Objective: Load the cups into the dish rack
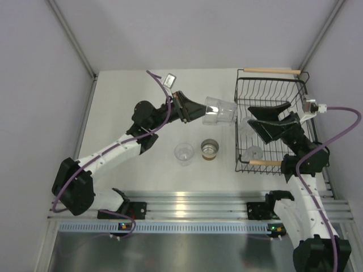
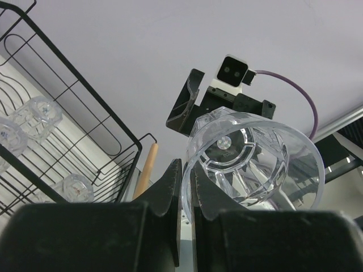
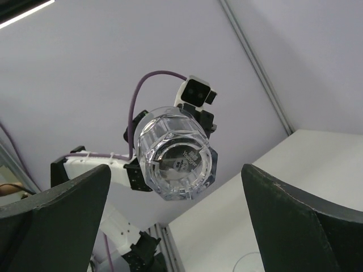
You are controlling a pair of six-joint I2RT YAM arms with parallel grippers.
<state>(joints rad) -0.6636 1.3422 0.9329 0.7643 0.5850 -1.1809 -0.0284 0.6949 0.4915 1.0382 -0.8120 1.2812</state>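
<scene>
The left fingers (image 2: 170,190) are shut narrow on the rim wall of a clear tumbler (image 2: 255,164), one finger inside the mouth and one outside. The tumbler is off the counter (image 1: 142,90), held on its side just beside the dish rack (image 1: 237,113), with its base pointing at the rack. The right fingers (image 3: 62,209) stand wide apart and hold nothing, hovering over the rack and facing the tumbler's base.

I judge the tumbler to be very light and fairly stiff, with a thin, slick wall, so it could pivot or slide in a pinch this small. A hard squeeze would likely flex or crack it. The rim wall looks like the sensible place for narrow fingers. Wide fingers could span the faceted body near the thick base.

The left wrist view alone shows the pinch on the rim. It also shows three tumblers (image 2: 39,113) already lying in the rack, which are faint from above. The right wrist view alone shows the held tumbler's round base head-on, framed by its own open fingers. Only the top view shows what is left on the counter: one more clear tumbler (image 1: 184,153) and, beside it, the silver-lined brown cup (image 1: 210,149), both upright and near the rack.
</scene>
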